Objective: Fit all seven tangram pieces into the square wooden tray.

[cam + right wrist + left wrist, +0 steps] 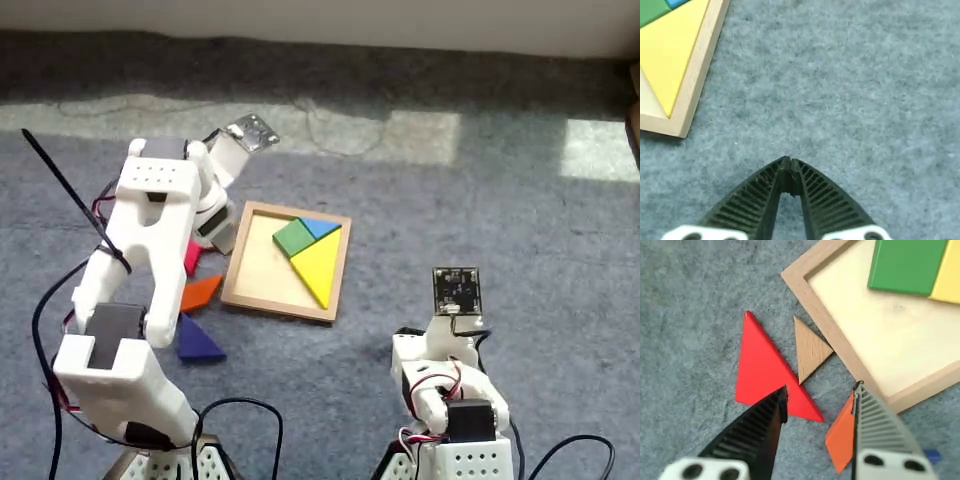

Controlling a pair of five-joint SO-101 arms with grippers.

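Grey felt covers the table (480, 200), with a band of sunlight along its far side. In the high view the square wooden tray (237, 272) lies flat near the middle. Three pieces are already seated in it, packed edge to edge in the corner away from the left arm (150, 230): a green piece (291, 238), a blue triangle (322, 227) and a large yellow triangle (318, 268). The rest of the tray floor is bare wood. The left arm stretches out over the loose pieces beside the tray, among them an orange piece (200, 292) and a dark blue triangle (197, 340). The right arm (450, 400) sits folded near its base, well apart from the tray, probably to leave the other arm room.

In the left wrist view the left tool (820, 390) hangs open, jaws spread wide. Its black tip is over the red triangle (762, 367) and its grey tip is between the orange piece and the tray rim. That spread looks meant to straddle a corner of the red triangle, so I judge it the likely next pick. A small wooden triangle (810, 347) lies against the red one's long edge, just beside the rim, and could get nudged.

In the right wrist view the right tool (790, 165) is closed on nothing above bare felt, with the tray corner holding the yellow triangle nearby
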